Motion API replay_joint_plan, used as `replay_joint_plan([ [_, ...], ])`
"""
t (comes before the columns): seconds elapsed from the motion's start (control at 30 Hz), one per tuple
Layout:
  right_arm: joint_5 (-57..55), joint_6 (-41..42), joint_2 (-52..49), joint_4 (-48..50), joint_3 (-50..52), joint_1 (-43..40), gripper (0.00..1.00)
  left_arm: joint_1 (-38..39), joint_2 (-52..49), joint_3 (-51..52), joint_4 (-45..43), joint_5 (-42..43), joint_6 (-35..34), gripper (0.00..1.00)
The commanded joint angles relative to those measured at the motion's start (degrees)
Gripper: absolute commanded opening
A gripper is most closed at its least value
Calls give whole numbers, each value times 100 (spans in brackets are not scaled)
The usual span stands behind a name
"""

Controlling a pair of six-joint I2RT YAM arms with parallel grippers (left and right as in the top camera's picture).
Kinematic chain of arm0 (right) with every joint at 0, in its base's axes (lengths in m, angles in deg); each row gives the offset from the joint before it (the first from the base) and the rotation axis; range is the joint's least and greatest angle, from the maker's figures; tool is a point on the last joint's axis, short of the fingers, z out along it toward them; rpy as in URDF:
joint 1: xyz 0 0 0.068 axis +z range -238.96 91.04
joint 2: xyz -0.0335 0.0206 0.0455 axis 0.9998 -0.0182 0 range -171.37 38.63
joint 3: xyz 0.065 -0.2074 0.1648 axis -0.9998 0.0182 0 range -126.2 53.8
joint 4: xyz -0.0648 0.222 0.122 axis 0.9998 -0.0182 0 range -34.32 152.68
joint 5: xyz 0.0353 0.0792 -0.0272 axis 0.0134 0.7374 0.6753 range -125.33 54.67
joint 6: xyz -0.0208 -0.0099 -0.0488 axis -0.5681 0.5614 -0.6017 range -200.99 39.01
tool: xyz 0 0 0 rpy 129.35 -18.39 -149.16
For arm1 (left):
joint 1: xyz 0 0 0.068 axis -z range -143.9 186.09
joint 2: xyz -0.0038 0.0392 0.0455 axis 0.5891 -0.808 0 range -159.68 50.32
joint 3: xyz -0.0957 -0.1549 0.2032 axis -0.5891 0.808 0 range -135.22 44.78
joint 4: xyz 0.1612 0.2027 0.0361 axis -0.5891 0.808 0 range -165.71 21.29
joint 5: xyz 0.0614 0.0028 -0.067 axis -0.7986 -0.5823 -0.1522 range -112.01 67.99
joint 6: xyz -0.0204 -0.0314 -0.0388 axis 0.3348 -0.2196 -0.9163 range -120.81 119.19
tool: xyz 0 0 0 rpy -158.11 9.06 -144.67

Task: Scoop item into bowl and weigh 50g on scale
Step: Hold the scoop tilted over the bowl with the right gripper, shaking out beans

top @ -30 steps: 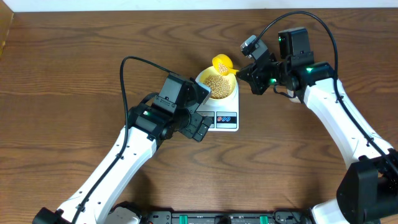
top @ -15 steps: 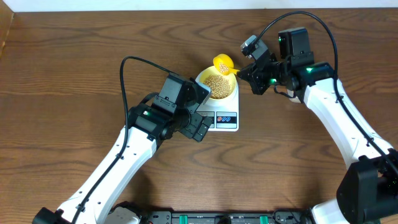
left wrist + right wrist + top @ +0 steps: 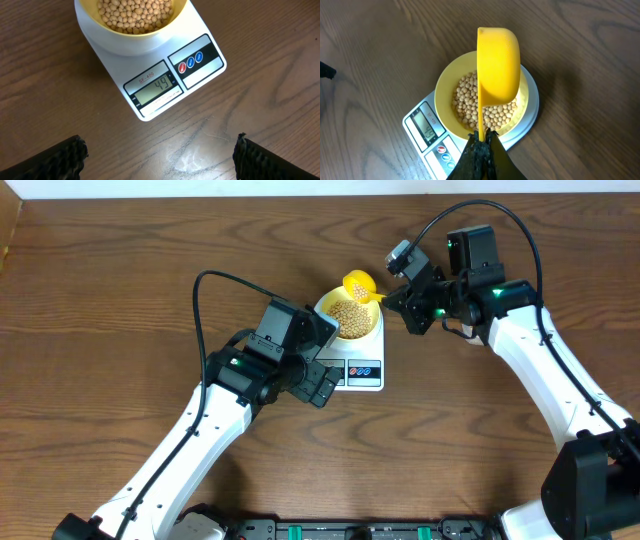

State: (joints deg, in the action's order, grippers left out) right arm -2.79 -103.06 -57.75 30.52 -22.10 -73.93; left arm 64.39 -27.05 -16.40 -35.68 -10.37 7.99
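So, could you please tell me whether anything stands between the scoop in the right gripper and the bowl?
Nothing visible does. The right gripper holds the yellow scoop by its handle over the edge of the open bowl on the scale, with only beans beneath it.

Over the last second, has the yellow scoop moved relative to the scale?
No. In the overhead view the scoop stays over the far rim of the bowl, same offset from the scale, held by the shut right gripper.
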Motion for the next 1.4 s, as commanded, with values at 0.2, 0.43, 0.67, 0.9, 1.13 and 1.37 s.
replay_joint_plan([
  [0.2, 7, -249, -31, 68, 0, 127, 1, 2, -13, 76, 0, -59, -33, 96],
  [0.43, -31, -247, -31, 57, 2, 133, 1, 2, -11, 76, 0, -59, -33, 96],
  [0.67, -308, -286, -31, 33, 0, 249, 1, 2, -11, 76, 0, -59, -33, 96],
  [0.9, -361, -289, -31, 46, 0, 273, 1, 2, -11, 76, 0, -59, -33, 96],
  [1.13, -452, -240, -31, 46, 0, 275, 1, 2, -11, 76, 0, -59, -33, 96],
  [1.37, -455, -243, -31, 66, 0, 286, 1, 2, -13, 76, 0, -57, -33, 96],
])
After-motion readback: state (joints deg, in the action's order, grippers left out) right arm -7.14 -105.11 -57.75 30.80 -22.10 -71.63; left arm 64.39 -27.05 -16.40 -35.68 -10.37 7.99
